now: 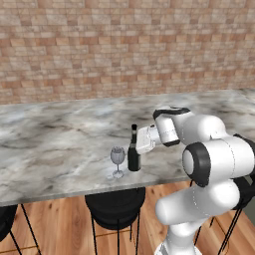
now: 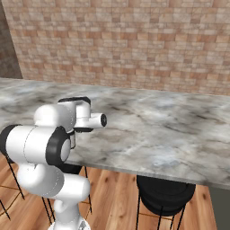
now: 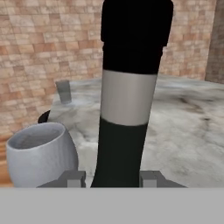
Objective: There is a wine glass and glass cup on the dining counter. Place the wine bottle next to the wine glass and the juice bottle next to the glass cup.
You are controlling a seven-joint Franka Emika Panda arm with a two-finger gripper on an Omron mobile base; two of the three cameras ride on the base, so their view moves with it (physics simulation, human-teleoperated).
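Hand view: gripper clamped on wine bottle – upright near dining counter's front edge, wine glass just beside; glass cup farther back.

A slim dark wine bottle with a pale label band stands upright on the long grey-veined marble dining counter, near its front edge. The two-finger gripper sits at the bottle's right side, and in the hand view the bottle rises between the two jaws. A small clear stemmed wine glass stands just left of the jaws, close beside the bottle. Far beyond the jaws, a small clear glass cup stands on the counter. Round black stools sit below the counter's front edge.
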